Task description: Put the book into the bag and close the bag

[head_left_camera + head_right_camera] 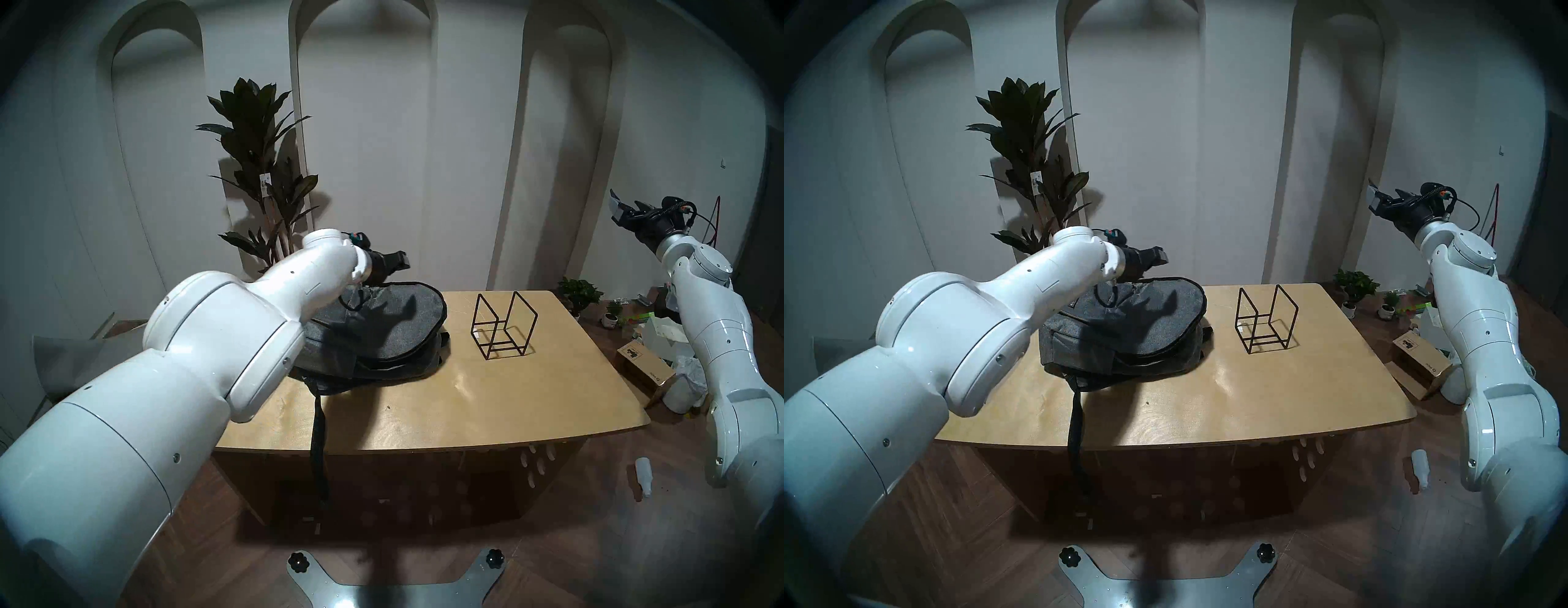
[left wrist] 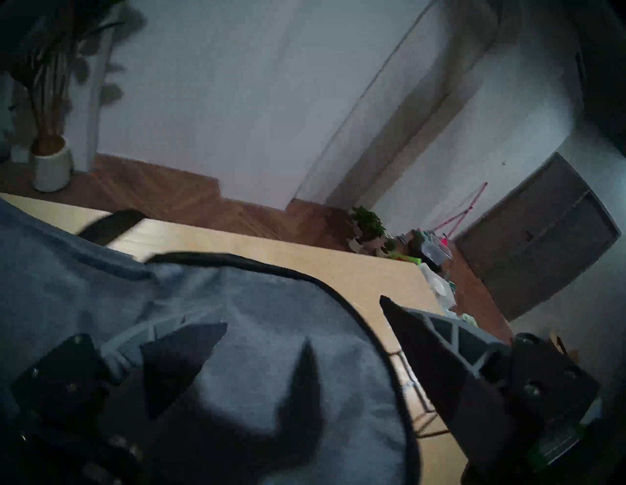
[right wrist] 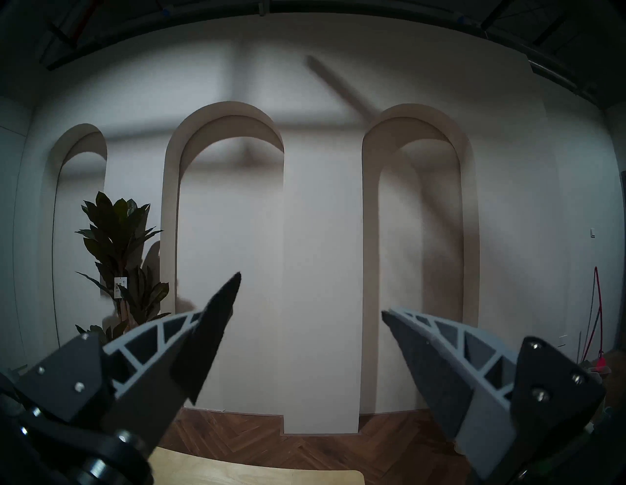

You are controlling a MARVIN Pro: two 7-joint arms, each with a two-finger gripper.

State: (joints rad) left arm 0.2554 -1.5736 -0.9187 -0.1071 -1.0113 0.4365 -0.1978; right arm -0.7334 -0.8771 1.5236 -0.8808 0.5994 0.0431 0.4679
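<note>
On the left half of the surface (image 1: 1272,395), toward its far edge, the bag (image 1: 1144,335) is lying flat with its grey front panel facing up and its long black strap (image 1: 1076,429) hanging over the near edge. The book is not showing in any view; whether it is already inside the bag cannot be told, though the wire rack (image 1: 1265,320) standing to the bag's right is holding nothing. The black zipper edge along the bag's near side is looking partly gaping, so closing is probably still unfinished.

The left end effector (image 2: 301,311) is hovering just above the bag's far end with its fingers spread and pinching nothing. The right end effector (image 3: 311,294) is raised well off to the right of the surface, also spread and empty, facing the wall.

The bag is looking soft and floppy, light fabric that is likely bunching and sliding when pulled, so one end effector is probably needed to pin the cloth while the other is taking the small zipper pull, which is too small to make out here.
</note>
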